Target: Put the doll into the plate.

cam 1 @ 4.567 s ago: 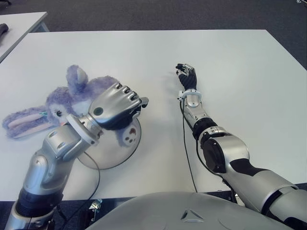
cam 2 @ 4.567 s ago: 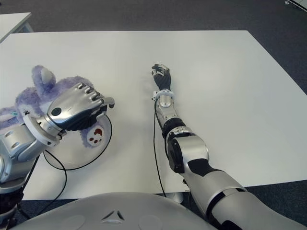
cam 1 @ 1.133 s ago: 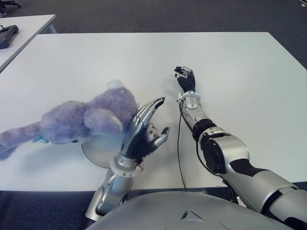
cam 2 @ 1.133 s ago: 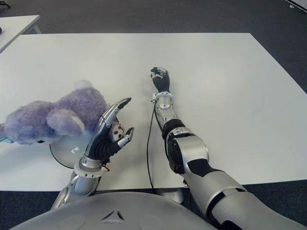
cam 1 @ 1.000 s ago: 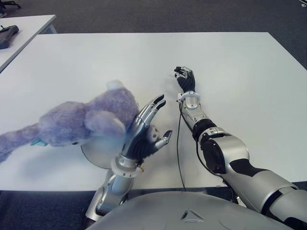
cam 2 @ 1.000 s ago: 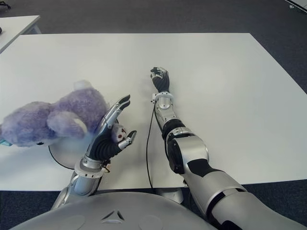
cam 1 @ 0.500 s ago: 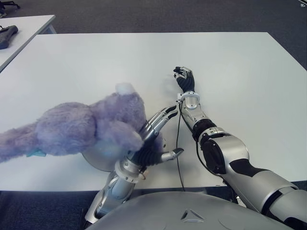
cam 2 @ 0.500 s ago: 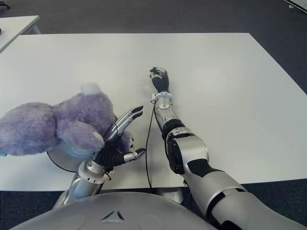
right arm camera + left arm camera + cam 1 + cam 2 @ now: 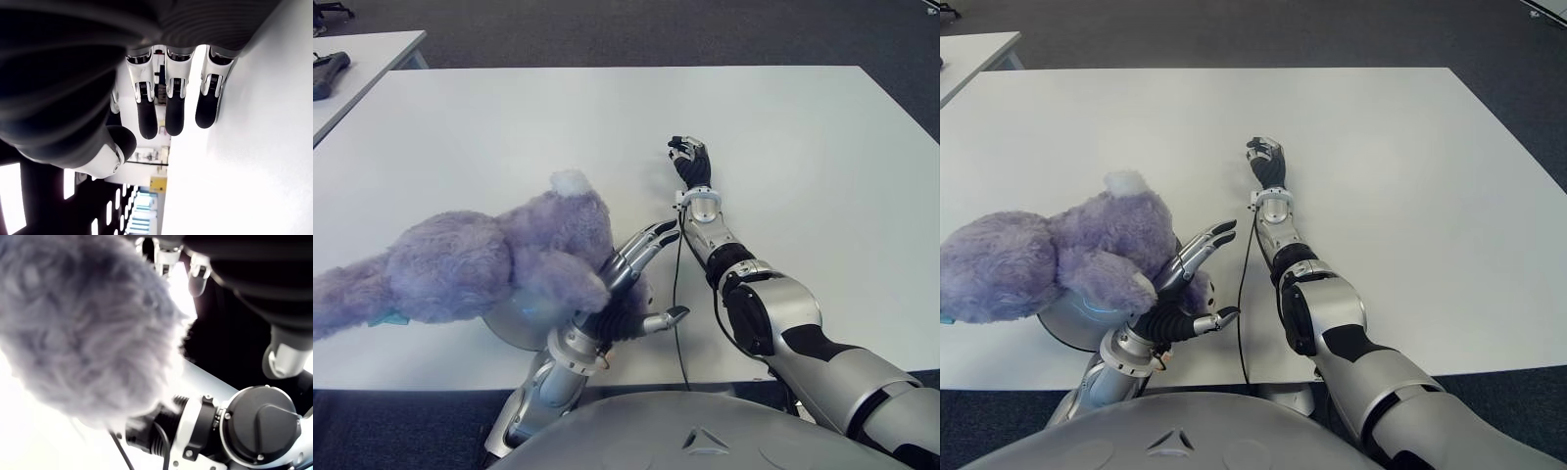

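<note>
The doll (image 9: 480, 264), a purple plush, lies over the plate (image 9: 514, 323) near the front edge of the table (image 9: 803, 147), towards its left side. Its body covers most of the plate and one long part reaches out past the left. The left hand (image 9: 625, 279) is just beside the doll on the right, palm against the fur, fingers (image 9: 646, 240) spread out straight and holding nothing; whether the doll's weight sits on the plate or leans on the hand is hard to judge. The right hand (image 9: 691, 164) shows near the table's middle, fingers relaxed and empty, well apart from the doll.
</note>
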Action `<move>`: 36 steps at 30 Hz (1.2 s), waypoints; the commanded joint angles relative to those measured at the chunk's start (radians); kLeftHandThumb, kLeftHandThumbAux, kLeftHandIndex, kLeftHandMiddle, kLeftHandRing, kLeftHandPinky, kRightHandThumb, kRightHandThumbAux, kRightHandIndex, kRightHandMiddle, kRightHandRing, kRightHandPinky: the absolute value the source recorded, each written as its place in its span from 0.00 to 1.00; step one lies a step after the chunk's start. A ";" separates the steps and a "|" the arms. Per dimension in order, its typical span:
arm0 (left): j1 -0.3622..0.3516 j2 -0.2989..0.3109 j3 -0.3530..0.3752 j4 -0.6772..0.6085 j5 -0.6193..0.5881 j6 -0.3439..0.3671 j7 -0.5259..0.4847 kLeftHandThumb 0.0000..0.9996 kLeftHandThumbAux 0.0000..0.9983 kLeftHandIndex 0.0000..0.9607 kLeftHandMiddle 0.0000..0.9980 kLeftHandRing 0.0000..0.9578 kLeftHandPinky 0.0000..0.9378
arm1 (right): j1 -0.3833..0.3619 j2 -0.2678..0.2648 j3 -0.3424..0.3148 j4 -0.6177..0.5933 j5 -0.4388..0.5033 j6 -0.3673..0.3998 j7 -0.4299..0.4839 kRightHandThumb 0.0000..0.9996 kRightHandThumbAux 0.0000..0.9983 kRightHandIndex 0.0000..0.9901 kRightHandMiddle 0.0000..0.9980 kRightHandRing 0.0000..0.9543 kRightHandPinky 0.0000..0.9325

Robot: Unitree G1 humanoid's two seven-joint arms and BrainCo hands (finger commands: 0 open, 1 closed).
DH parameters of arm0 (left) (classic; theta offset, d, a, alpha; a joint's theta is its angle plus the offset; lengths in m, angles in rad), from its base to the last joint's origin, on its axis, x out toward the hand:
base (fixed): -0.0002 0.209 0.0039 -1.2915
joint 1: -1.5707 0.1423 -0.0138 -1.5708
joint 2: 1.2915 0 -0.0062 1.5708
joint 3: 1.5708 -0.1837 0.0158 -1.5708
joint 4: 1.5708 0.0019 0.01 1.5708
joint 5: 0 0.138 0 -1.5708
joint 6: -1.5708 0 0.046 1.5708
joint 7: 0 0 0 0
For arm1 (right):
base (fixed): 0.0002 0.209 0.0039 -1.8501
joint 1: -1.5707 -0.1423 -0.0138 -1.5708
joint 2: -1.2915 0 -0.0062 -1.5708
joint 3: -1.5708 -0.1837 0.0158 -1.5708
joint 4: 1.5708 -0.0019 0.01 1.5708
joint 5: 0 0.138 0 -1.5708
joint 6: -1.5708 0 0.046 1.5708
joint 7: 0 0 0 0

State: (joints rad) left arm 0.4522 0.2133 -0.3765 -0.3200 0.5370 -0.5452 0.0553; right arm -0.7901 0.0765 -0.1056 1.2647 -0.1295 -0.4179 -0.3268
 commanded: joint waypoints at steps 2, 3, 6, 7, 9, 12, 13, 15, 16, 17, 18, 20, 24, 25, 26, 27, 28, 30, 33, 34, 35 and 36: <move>0.037 0.038 0.017 0.100 -0.005 0.067 -0.032 0.26 0.43 0.00 0.00 0.00 0.00 | 0.185 0.127 -0.023 0.104 0.022 0.119 0.001 0.70 0.74 0.40 0.23 0.21 0.21; 0.037 0.038 0.017 0.101 -0.005 0.066 -0.031 0.27 0.43 0.00 0.00 0.00 0.00 | 0.185 0.127 -0.023 0.104 0.022 0.118 0.001 0.70 0.74 0.40 0.23 0.21 0.21; 0.035 0.036 0.018 0.105 -0.006 0.060 -0.025 0.27 0.43 0.00 0.00 0.00 0.00 | 0.186 0.127 -0.024 0.104 0.022 0.116 0.002 0.70 0.74 0.40 0.24 0.21 0.21; 0.035 0.035 0.019 0.106 -0.005 0.057 -0.022 0.27 0.42 0.00 0.00 0.00 0.00 | 0.186 0.127 -0.023 0.104 0.021 0.115 0.002 0.70 0.74 0.40 0.24 0.21 0.21; 0.035 0.033 0.020 0.108 -0.004 0.053 -0.018 0.27 0.42 0.00 0.00 0.00 0.00 | 0.186 0.126 -0.023 0.104 0.020 0.114 0.002 0.70 0.74 0.40 0.24 0.21 0.21; 0.034 0.031 0.023 0.113 -0.002 0.045 -0.012 0.26 0.40 0.00 0.00 0.00 0.00 | 0.187 0.126 -0.022 0.104 0.019 0.114 0.002 0.70 0.74 0.40 0.24 0.21 0.21; 0.034 0.031 0.024 0.114 -0.001 0.041 -0.010 0.26 0.40 0.00 0.00 0.00 0.00 | 0.186 0.126 -0.022 0.104 0.019 0.114 0.003 0.70 0.74 0.40 0.24 0.21 0.21; 0.033 0.031 0.026 0.115 0.000 0.035 -0.007 0.27 0.38 0.00 0.00 0.00 0.00 | 0.186 0.127 -0.022 0.104 0.019 0.115 0.004 0.70 0.74 0.40 0.24 0.21 0.21; 0.033 0.031 0.027 0.116 0.000 0.033 -0.007 0.27 0.37 0.00 0.00 0.00 0.00 | 0.186 0.127 -0.022 0.104 0.019 0.115 0.005 0.70 0.74 0.40 0.24 0.21 0.21; 0.033 0.031 0.027 0.116 0.001 0.031 -0.006 0.27 0.37 0.00 0.00 0.00 0.00 | 0.186 0.127 -0.022 0.104 0.019 0.115 0.005 0.70 0.74 0.40 0.24 0.21 0.21; 0.032 0.030 0.028 0.117 0.000 0.031 -0.007 0.27 0.37 0.00 0.00 0.00 0.00 | 0.186 0.126 -0.021 0.104 0.019 0.115 0.005 0.70 0.74 0.40 0.24 0.21 0.21; 0.029 0.029 0.030 0.119 0.000 0.029 -0.008 0.27 0.36 0.00 0.00 0.00 0.00 | 0.186 0.126 -0.021 0.104 0.018 0.116 0.006 0.70 0.74 0.40 0.24 0.21 0.21; 0.026 0.027 0.033 0.123 -0.002 0.026 -0.007 0.27 0.34 0.00 0.00 0.00 0.00 | 0.185 0.126 -0.021 0.104 0.018 0.117 0.007 0.70 0.74 0.40 0.24 0.21 0.21; 0.025 0.026 0.033 0.124 -0.003 0.025 -0.007 0.27 0.34 0.00 0.00 0.00 0.00 | 0.185 0.125 -0.022 0.104 0.019 0.118 0.007 0.70 0.74 0.40 0.24 0.21 0.21; 0.024 0.026 0.033 0.125 -0.003 0.024 -0.007 0.27 0.34 0.00 0.00 0.00 0.00 | 0.184 0.125 -0.022 0.104 0.019 0.118 0.008 0.70 0.74 0.40 0.24 0.21 0.21; 0.023 0.025 0.033 0.127 -0.006 0.022 -0.007 0.26 0.33 0.00 0.00 0.00 0.00 | 0.184 0.125 -0.022 0.104 0.019 0.119 0.008 0.70 0.74 0.40 0.24 0.21 0.21; 0.022 0.025 0.033 0.128 -0.007 0.020 -0.007 0.26 0.33 0.00 0.00 0.00 0.00 | 0.184 0.125 -0.022 0.104 0.019 0.119 0.009 0.70 0.74 0.40 0.24 0.21 0.21; 0.020 0.024 0.034 0.131 -0.010 0.017 -0.007 0.25 0.34 0.00 0.00 0.00 0.00 | 0.184 0.124 -0.022 0.105 0.019 0.120 0.009 0.70 0.74 0.40 0.24 0.21 0.21; 0.017 0.022 0.036 0.135 -0.011 0.012 -0.003 0.23 0.33 0.00 0.00 0.00 0.00 | 0.184 0.123 -0.023 0.105 0.019 0.118 0.011 0.70 0.74 0.40 0.23 0.21 0.21; 0.017 0.022 0.036 0.136 -0.010 0.010 -0.002 0.22 0.33 0.00 0.00 0.00 0.00 | 0.184 0.123 -0.023 0.105 0.019 0.118 0.011 0.70 0.74 0.40 0.24 0.21 0.21; 0.016 0.020 0.038 0.137 -0.007 0.008 0.002 0.22 0.33 0.00 0.00 0.00 0.00 | 0.184 0.123 -0.022 0.105 0.018 0.116 0.012 0.70 0.74 0.40 0.24 0.21 0.22; 0.016 0.020 0.039 0.138 -0.004 0.007 0.005 0.21 0.32 0.00 0.00 0.00 0.00 | 0.184 0.123 -0.022 0.104 0.018 0.116 0.012 0.70 0.74 0.40 0.24 0.21 0.22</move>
State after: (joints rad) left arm 0.4446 0.2137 -0.3656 -0.2913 0.5278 -0.6054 0.0602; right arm -0.7900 0.0765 -0.1093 1.2646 -0.1298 -0.4179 -0.3227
